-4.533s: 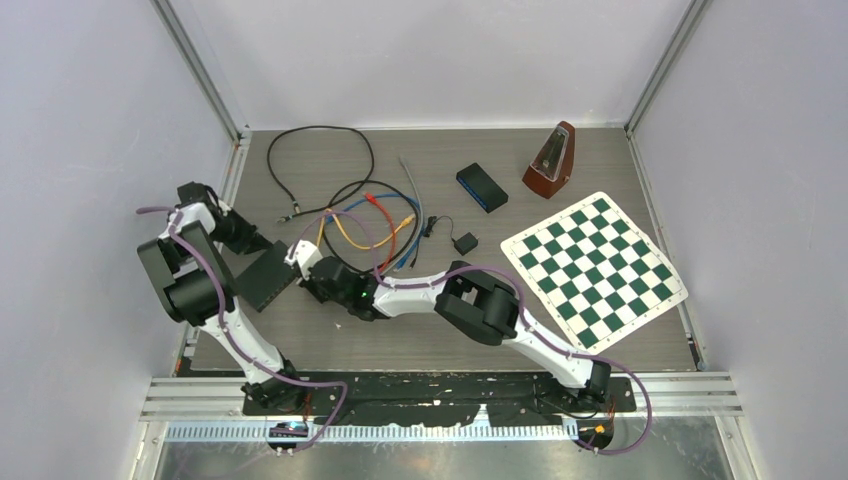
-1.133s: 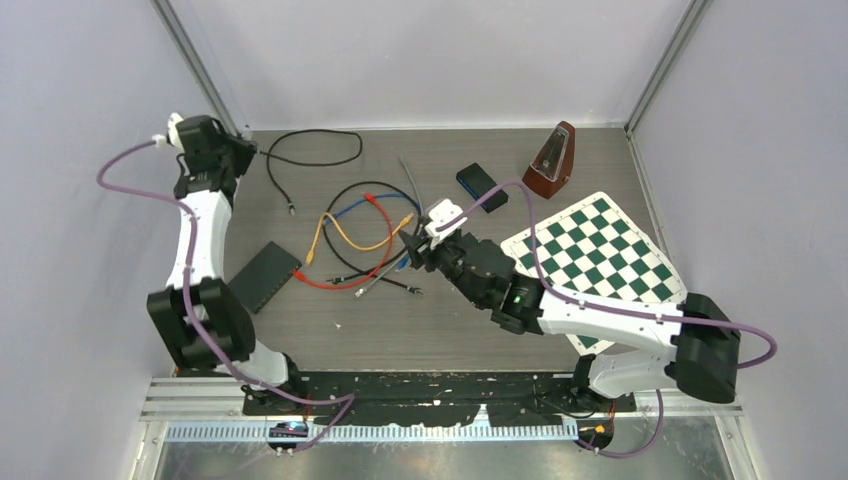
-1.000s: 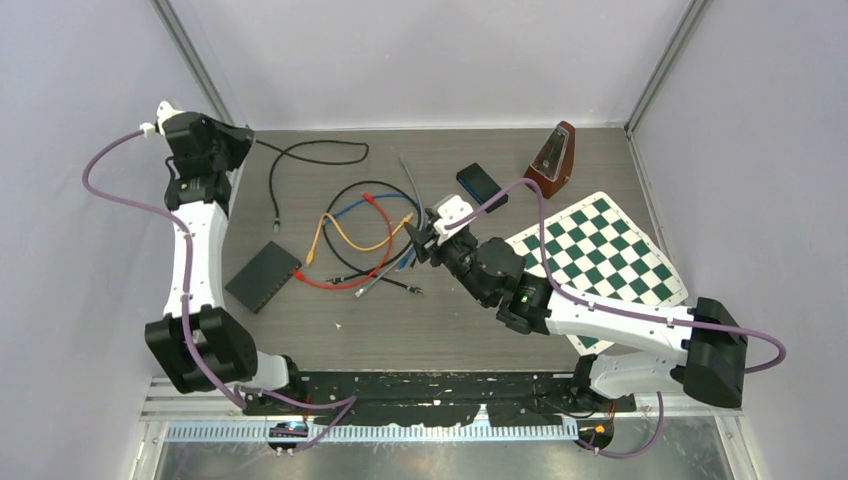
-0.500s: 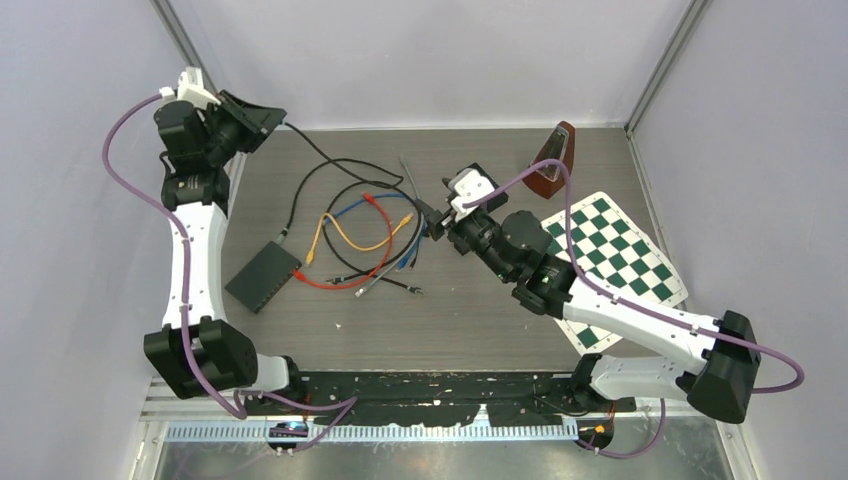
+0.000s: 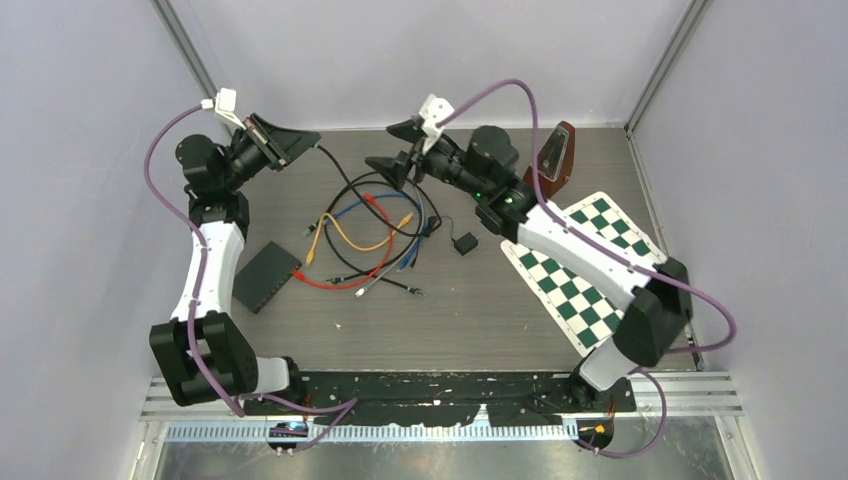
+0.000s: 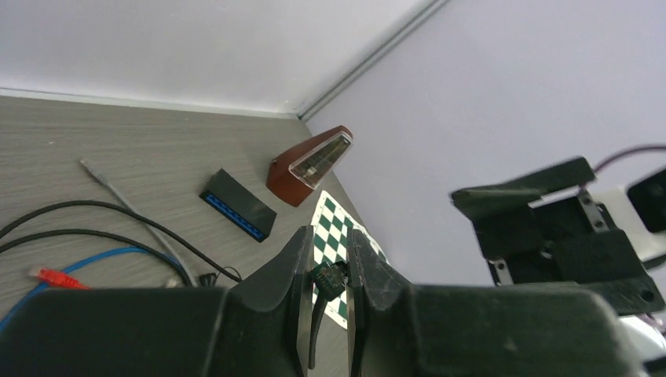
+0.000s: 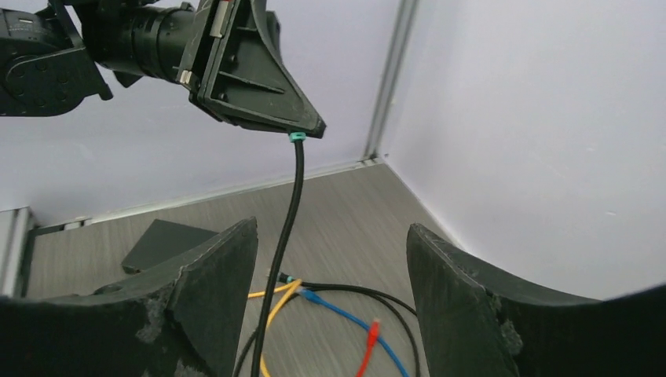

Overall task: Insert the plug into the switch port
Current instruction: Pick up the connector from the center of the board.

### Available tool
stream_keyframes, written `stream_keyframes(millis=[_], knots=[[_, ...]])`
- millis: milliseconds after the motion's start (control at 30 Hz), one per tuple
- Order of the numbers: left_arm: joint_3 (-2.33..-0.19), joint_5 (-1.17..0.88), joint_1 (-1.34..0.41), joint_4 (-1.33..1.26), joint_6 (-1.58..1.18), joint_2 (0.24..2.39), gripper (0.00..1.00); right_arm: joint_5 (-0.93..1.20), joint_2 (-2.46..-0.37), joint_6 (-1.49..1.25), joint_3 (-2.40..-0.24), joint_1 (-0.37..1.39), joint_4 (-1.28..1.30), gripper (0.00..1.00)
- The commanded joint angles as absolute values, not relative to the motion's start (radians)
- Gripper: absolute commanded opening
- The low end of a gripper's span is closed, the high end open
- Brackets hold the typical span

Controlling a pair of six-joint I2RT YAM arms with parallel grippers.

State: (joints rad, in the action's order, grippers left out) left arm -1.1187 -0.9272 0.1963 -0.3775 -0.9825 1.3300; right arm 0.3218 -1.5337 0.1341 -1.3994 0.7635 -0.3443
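My left gripper (image 5: 308, 143) is raised above the table's back left and shut on the plug (image 6: 330, 278), a dark connector with a teal tip (image 7: 296, 136). Its black cable (image 7: 286, 220) hangs down to the tangle on the table. My right gripper (image 5: 396, 148) hovers open at the same height just to the right, facing the left one. In the right wrist view the hanging cable shows between the wide-apart jaws (image 7: 331, 228), touching neither finger. The flat black switch (image 5: 267, 276) lies on the table at the left, far below both grippers (image 7: 161, 243).
Red, blue, yellow, grey and black cables (image 5: 370, 235) are tangled mid-table. A small black adapter (image 5: 464, 243) lies beside them. A black box with a blue port face (image 6: 238, 215), a brown metronome (image 6: 310, 161) and a chessboard (image 5: 590, 270) are to the right.
My left gripper has lifted the plug and swung it back and to the right. My right arm has risen from the table's middle to the back, its jaws spreading wider.
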Motion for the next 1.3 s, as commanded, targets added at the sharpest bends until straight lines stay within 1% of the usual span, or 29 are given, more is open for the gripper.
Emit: stream_keyframes(millis=[0,133,267,367,433,467,500,533,567,600,667,733,800,967,1133,1267], knots=[[-1.136,-1.033,0.176,-0.558,-1.031,1.325,0.0,0.517,-1.649,0.04,-1.584,0.762,-0.316,0.75],[-1.131,-1.066,0.167,-0.642,-1.101,1.331,0.0,0.577,-1.757,-0.034,-1.65,0.762,-0.374,0.72],[-1.131,-1.082,0.16,-0.634,-1.101,1.324,0.0,0.627,-1.845,-0.076,-1.743,0.768,-0.362,0.68],[-1.123,-1.092,0.155,-0.633,-1.099,1.322,0.0,0.632,-1.884,-0.07,-1.769,0.783,-0.361,0.66],[-1.119,-1.101,0.154,-0.631,-1.098,1.322,0.0,0.623,-1.904,-0.069,-1.783,0.788,-0.363,0.6],[-1.118,-1.104,0.153,-0.627,-1.097,1.323,0.01,0.618,-1.908,-0.07,-1.784,0.788,-0.367,0.48],[-1.119,-1.106,0.153,-0.617,-1.095,1.324,0.06,0.608,-1.913,-0.071,-1.775,0.788,-0.382,0.39],[-1.12,-1.107,0.155,-0.603,-1.089,1.324,0.09,0.603,-1.913,-0.072,-1.766,0.789,-0.393,0.22],[-1.123,-1.104,0.156,-0.585,-1.085,1.324,0.18,0.596,-1.906,-0.068,-1.741,0.79,-0.417,0.1],[-1.125,-1.099,0.157,-0.564,-1.081,1.322,0.25,0.588,-1.897,-0.064,-1.726,0.79,-0.429,0.07],[-1.129,-1.081,0.162,-0.538,-1.083,1.312,0.38,0.566,-1.877,-0.049,-1.688,0.79,-0.448,0.05],[-1.131,-1.057,0.167,-0.495,-1.072,1.294,0.56,0.545,-1.859,-0.02,-1.659,0.789,-0.448,0.05],[-1.141,-1.049,0.169,-0.441,-1.046,1.274,0.63,0.527,-1.841,-0.008,-1.634,0.791,-0.442,0.05],[-1.171,-1.016,0.17,-0.23,-0.916,1.226,0.67,0.525,-1.816,-0.007,-1.595,0.79,-0.429,0.05],[-1.212,-0.963,0.17,0.021,-0.769,1.193,0.66,0.511,-1.787,0.019,-1.555,0.79,-0.439,0.05],[-1.217,-0.927,0.173,0.087,-0.739,1.156,0.66,0.469,-1.75,0.062,-1.532,0.79,-0.394,0.05]])
